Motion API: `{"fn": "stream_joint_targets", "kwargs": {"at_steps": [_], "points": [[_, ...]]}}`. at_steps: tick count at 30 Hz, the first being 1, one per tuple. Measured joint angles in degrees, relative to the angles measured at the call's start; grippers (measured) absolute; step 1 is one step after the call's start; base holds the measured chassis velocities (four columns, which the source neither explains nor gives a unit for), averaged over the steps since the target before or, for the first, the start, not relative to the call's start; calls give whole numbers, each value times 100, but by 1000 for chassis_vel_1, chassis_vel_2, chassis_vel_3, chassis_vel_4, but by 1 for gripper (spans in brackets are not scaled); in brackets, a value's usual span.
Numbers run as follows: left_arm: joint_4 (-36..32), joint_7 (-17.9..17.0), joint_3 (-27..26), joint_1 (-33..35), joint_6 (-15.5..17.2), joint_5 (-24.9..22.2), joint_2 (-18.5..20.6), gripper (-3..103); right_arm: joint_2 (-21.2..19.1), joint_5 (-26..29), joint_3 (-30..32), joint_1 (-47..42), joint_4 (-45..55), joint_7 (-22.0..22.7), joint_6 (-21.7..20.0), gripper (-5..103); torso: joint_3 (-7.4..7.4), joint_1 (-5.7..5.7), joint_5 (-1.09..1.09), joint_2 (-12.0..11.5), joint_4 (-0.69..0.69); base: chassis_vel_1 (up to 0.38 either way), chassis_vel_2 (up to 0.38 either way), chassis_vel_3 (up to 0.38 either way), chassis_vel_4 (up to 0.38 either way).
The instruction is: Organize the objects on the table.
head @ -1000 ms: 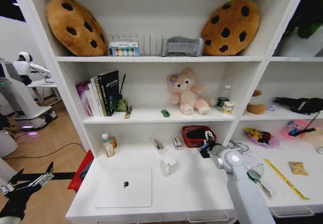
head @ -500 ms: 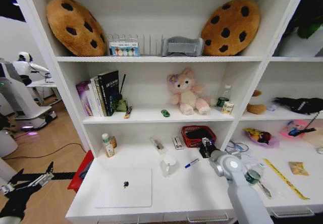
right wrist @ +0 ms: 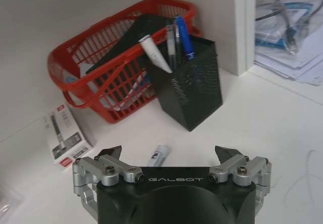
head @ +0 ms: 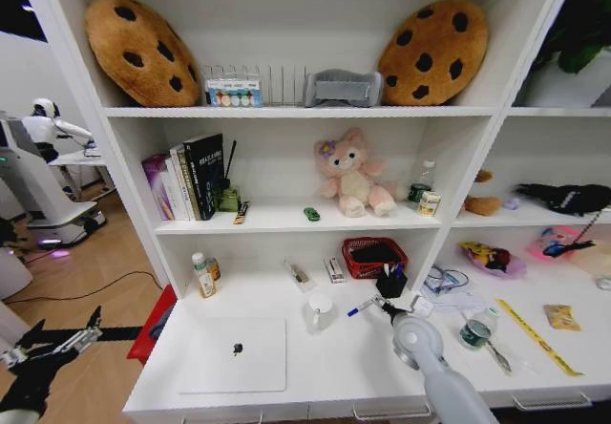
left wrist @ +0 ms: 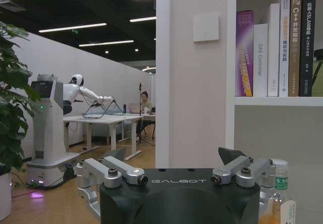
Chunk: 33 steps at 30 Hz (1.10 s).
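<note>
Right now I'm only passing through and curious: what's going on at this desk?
A two-armed robot is tidying the white desk. Its right gripper is over the desktop, fingers open and empty, with a blue-capped marker lying just under it. Just beyond stand the black pen cup, holding pens, and a red basket. The left gripper hangs idle off the desk's left end. The laptop lies shut.

- Setting: open-plan office or robotics lab, showing itself through a dark ceiling with strip lights (left wrist: 91,28) glowing.
- White humanoid robot (left wrist: 75,90) standing by a white-topped work table (left wrist: 101,119).
- Row of upright technical books (left wrist: 275,42) sitting on built-in white shelving (head: 286,112).
- Black mesh pen cup (right wrist: 189,90) standing on the long white desk (head: 353,348).
</note>
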Motion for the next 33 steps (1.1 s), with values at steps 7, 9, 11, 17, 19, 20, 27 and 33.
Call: {"fn": "stream_joint_targets", "kwargs": {"at_steps": [7, 9, 11, 17, 19, 20, 27, 33], "points": [[0, 0, 0, 0, 0, 0, 0, 100, 193, 194, -627, 556, -499, 334, -25, 100, 0, 0, 0, 0, 0, 0, 0, 0, 0], [0, 0, 0, 0, 1, 0, 0, 100, 242, 146, -722, 629, -616, 373, -25, 103, 0, 0, 1, 0, 0, 0, 0, 0, 0], [0, 0, 0, 0, 1, 0, 0, 100, 308, 85, -835, 737, -791, 503, -50, 95, 0, 0, 0, 0, 0, 0, 0, 0, 0], [0, 0, 0, 0, 2, 0, 0, 100, 256, 32, -775, 786, -920, 699, -61, 74, -1, -1, -2, 0, 1, 0, 0, 0, 0], [0, 0, 0, 0, 2, 0, 0, 100, 245, 42, -750, 783, -925, 723, -63, 68, -1, -1, -2, 1, 1, 0, 0, 0, 0], [0, -1, 0, 0, 2, 0, 0, 100, 219, 90, -708, 774, -925, 763, -72, 63, -1, -1, -1, 1, 0, 0, 0, 0, 0], [0, 0, 0, 0, 2, 0, 0, 100, 210, 251, -632, 736, -910, 869, -66, 36, -1, -1, -4, 1, -3, 0, 0, 0, 0], [0, 0, 0, 0, 2, 0, 0, 100, 270, 249, -561, 667, -899, 791, 16, 14, -1, -1, -1, 1, -2, 0, 0, 0, 0]]}}
